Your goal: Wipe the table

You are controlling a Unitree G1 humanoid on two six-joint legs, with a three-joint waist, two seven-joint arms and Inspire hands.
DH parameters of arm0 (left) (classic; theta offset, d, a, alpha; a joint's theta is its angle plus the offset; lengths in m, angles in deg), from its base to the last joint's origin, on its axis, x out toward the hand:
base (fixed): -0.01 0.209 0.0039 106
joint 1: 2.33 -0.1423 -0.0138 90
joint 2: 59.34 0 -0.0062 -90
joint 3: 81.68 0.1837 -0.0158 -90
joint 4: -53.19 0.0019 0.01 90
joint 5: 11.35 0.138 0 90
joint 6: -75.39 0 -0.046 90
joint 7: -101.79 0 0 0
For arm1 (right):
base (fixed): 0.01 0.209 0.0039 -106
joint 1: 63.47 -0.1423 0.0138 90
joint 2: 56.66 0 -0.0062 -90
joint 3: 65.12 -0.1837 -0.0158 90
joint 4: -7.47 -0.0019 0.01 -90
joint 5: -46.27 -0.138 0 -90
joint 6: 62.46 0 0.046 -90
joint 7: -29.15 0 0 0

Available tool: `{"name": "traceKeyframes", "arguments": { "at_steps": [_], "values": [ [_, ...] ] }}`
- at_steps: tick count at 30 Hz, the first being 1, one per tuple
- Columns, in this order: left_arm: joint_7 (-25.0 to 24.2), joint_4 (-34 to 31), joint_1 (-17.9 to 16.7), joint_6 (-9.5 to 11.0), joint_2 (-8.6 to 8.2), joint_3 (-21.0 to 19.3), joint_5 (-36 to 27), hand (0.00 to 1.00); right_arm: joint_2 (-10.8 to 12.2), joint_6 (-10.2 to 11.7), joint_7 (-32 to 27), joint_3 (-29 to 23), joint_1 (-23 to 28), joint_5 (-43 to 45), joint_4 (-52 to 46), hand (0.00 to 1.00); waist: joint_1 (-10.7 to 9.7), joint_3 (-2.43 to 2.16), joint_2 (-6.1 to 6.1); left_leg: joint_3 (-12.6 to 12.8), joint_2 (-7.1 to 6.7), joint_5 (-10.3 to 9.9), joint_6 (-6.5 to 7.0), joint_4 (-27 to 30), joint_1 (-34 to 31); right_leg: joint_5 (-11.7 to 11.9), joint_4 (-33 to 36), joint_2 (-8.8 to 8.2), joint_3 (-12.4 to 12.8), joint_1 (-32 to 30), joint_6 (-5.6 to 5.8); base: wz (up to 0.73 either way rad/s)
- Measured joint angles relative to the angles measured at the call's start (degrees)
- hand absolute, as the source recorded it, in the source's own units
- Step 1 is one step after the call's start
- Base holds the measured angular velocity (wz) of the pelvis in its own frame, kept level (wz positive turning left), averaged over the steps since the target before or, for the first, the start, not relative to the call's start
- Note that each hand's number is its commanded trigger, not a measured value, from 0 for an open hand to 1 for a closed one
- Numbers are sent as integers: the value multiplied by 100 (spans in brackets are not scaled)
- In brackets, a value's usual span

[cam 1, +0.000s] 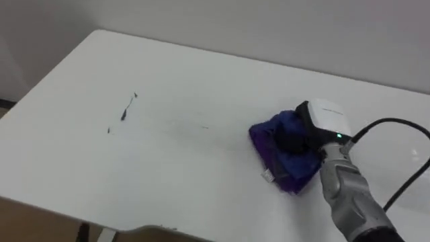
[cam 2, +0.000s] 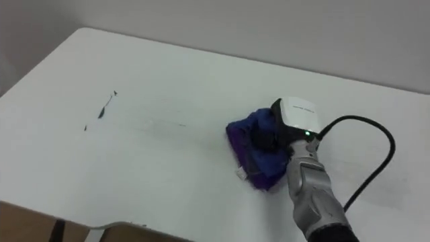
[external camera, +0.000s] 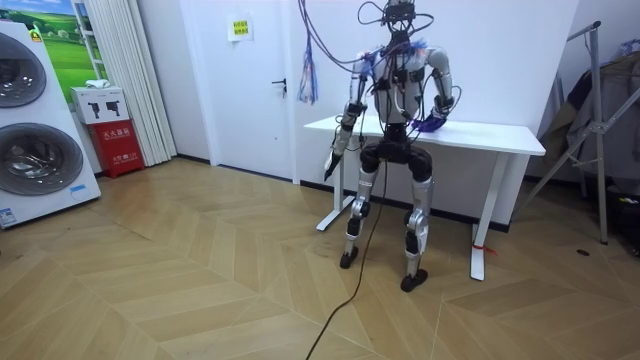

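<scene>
The white table (cam 1: 201, 74) offers a bare, flat stretch from the purple cloth (cam 1: 269, 138) leftward to the small dark marks (cam 1: 125, 113) near its left end. The cloth, bunched up under the right hand (cam 1: 324, 119) right of the middle, is the one raised thing in the way. A wall (cam 1: 269, 27) runs close behind the far edge and closes that side. The near edge and the left end stand open to the room, where the left hand (external camera: 331, 163) hangs below the top.
</scene>
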Motion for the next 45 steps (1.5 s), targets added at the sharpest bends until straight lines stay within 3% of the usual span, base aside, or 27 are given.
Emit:
{"name": "traceKeyframes", "arguments": {
  "at_steps": [3,7,8,12,16,20,27,29,31,41,42,43,44,45],
  "values": [
    [-4,17,-419,0,51,-365,53,0,-6,404,-610,-658,545,-171,260,100,-274,-10,-34,-45,-22,-2,2,0,88,-28,-161,-15,-300,305,43,37],
    [-14,196,-497,-4,60,-991,449,0,-89,874,-1358,-1975,1365,-700,630,100,-626,-24,-56,-83,-116,-29,47,79,97,-93,-246,-84,-299,476,117,21],
    [-15,199,-497,8,116,-1086,449,0,-240,986,-1462,-2169,1547,-1017,825,100,-753,-64,-75,-102,-152,-41,68,131,47,-114,-233,-101,-218,476,130,16],
    [-8,211,-393,179,253,-1097,489,0,-712,1235,-1401,-2560,1739,-2039,1610,100,-983,-110,-140,-100,-200,-80,126,342,-47,-106,-173,-132,35,437,120,0],
    [-13,206,-160,347,250,-918,480,0,-941,1271,-1297,-2788,1757,-2306,2131,100,-1159,-117,-156,-102,-216,-134,123,458,-118,-73,-118,-150,131,387,135,-4],
    [-9,208,-105,396,242,-765,489,0,-977,1271,-1283,-2784,1808,-2314,2154,100,-1208,-125,-143,-112,-223,-127,133,506,-158,12,-23,-115,310,328,71,-5],
    [31,651,-271,477,233,-572,370,0,-968,1271,-1306,-2820,1831,-2141,2084,100,-1194,-164,-60,-206,-227,-161,187,462,-34,78,-14,-69,330,372,30,-6],
    [30,740,-300,474,229,-539,369,0,-963,1266,-1367,-2713,1828,-2142,2084,93,-1147,-160,-59,-206,-228,-172,203,447,-10,90,-18,-69,330,351,17,-14],
    [36,827,-335,472,233,-517,356,0,-944,1255,-1467,-2643,1832,-2043,2062,100,-1094,-158,-51,-207,-234,-179,209,391,61,95,-30,-49,345,360,14,-18],
    [126,1048,-118,523,231,-166,76,0,-880,1192,-1721,-2367,1806,-1668,1770,100,-1036,-135,-19,-394,-232,-239,212,257,139,127,-27,71,404,274,-38,-13],
    [127,1047,-111,530,232,-166,76,0,-880,1168,-1743,-2328,1816,-1549,1680,88,-1032,-126,-18,-409,-232,-257,209,256,150,128,-28,84,405,267,-40,-12],
    [131,1047,-114,531,232,-168,76,0,-874,1123,-1764,-2264,1872,-1422,1532,50,-1033,-124,-12,-418,-231,-277,208,256,171,129,-29,97,410,267,-41,-12],
    [131,1046,-113,531,232,-168,77,0,-867,1101,-1776,-2251,1891,-1336,1478,0,-1031,-120,-9,-418,-230,-284,203,255,185,129,-29,101,413,271,-42,-15],
    [131,1045,-111,533,232,-168,77,0,-864,1027,-1781,-2198,1938,-1236,1341,0,-1019,-110,-1,-416,-229,-293,182,250,220,129,-29,110,422,278,-42,-15]
  ]
}}
